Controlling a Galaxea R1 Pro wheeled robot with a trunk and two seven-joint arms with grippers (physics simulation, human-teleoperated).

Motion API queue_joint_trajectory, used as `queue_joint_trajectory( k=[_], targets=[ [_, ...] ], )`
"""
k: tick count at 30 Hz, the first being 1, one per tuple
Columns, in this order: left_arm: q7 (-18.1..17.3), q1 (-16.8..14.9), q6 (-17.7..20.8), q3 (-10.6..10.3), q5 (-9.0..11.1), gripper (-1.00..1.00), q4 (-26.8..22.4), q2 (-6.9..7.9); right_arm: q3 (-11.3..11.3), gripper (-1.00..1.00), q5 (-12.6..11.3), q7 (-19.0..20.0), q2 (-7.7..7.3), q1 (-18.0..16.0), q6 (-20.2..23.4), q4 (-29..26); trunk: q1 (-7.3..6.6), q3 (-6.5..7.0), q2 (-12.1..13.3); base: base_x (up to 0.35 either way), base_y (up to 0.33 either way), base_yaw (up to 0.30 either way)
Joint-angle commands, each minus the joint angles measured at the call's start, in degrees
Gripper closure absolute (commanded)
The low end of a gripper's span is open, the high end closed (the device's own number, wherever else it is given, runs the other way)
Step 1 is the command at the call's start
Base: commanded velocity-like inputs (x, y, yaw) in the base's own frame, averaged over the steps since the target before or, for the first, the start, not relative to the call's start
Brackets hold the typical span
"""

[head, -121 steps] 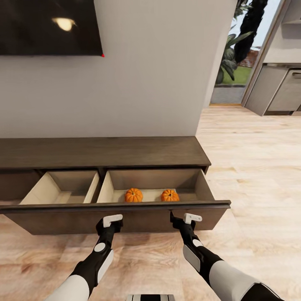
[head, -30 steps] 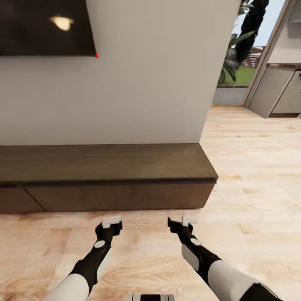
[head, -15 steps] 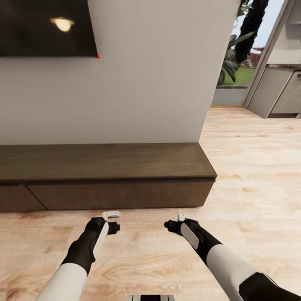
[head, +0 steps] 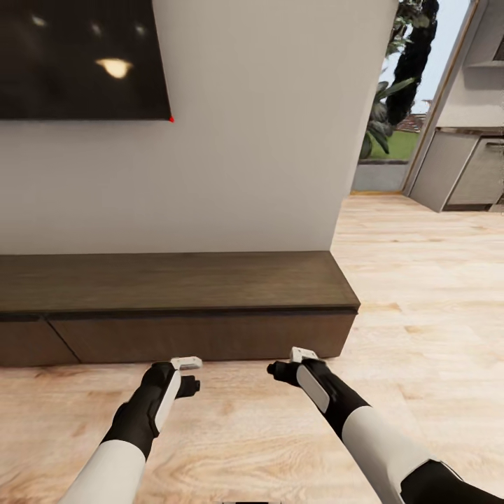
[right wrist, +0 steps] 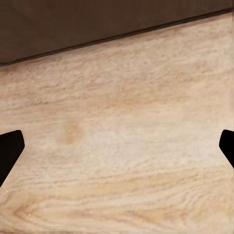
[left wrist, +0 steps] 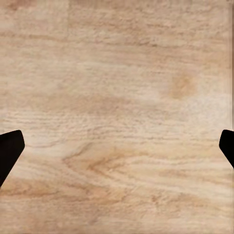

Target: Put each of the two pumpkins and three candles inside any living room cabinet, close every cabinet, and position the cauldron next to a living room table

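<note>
The long, low dark-brown cabinet (head: 175,308) stands against the white wall with its drawer fronts flush and shut. My left gripper (head: 187,374) and right gripper (head: 288,365) hover over the wooden floor just in front of it, apart from its front. Both are open with nothing between the fingers. The left wrist view has bare floor between the left gripper's (left wrist: 117,151) dark fingertips. In the right wrist view the right gripper (right wrist: 117,151) frames floor, with the cabinet's base (right wrist: 97,24) beyond it. The pumpkins, candles, cauldron and table are out of view.
A dark wall-mounted screen (head: 77,59) hangs above the cabinet. Past the wall's right end, open wooden floor (head: 420,280) runs to a doorway with plants (head: 388,105) and grey kitchen units (head: 469,175).
Four seconds ago two drawers stood open with two pumpkins in the right one; now they are shut. Both arms have drawn back from the front and turned down toward the floor.
</note>
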Motion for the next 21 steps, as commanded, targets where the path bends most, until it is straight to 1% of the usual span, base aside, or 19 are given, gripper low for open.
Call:
queue_joint_trajectory(
  k=[1, 4, 12, 14, 15, 19, 21],
  targets=[
    [0.0, 0.0, 0.0, 0.0, 0.0, -1.0, 0.0, 0.01, 0.0, -1.0, 0.1, 0.0, 0.01, 0.0, 1.4, 0.0, -0.02, 0.23, 0.0, 0.0, 0.0, 0.0],
    [0.1, 0.0, 0.0, 0.0, 0.0, -1.0, 0.0, -0.01, -0.1, -1.0, 0.1, 0.1, 0.03, 0.0, 3.1, -0.1, -0.1, 0.89, 0.1, 0.0, 0.0, 0.0],
    [0.0, 0.0, -0.3, 0.1, 0.1, -1.0, 0.3, -0.06, -0.3, -1.0, -0.1, 0.1, 0.03, -0.1, 4.2, -0.2, -0.31, 2.67, 0.2, 0.0, 0.0, 0.0],
    [0.0, 0.0, -0.5, 0.1, 0.1, -1.0, 0.4, -0.06, -0.4, -1.0, -0.3, 0.1, 0.0, -0.1, 5.7, -0.2, -0.36, 3.11, 0.2, 0.0, 0.0, 0.0],
    [-0.1, 0.0, -0.6, 0.0, 0.1, -1.0, 0.4, 0.1, -0.6, -1.0, -0.5, 0.2, -0.41, 0.0, 7.5, -0.2, -0.38, 3.33, 0.2, 0.0, 0.0, 0.0],
    [-0.1, 0.0, -0.5, 0.1, 0.0, -1.0, 0.4, 0.37, -0.6, -1.0, -0.5, 0.1, -0.3, 0.0, 7.8, -0.2, -0.49, 4.22, 0.3, -0.018, 0.0, 0.0],
    [-0.2, 0.0, -0.6, 0.0, 0.0, -1.0, 0.5, 0.37, -0.5, -1.0, -0.5, 0.1, -0.42, 0.0, 7.9, -0.2, -0.54, 4.66, 0.3, -0.174, 0.0, 0.0]
  ],
)
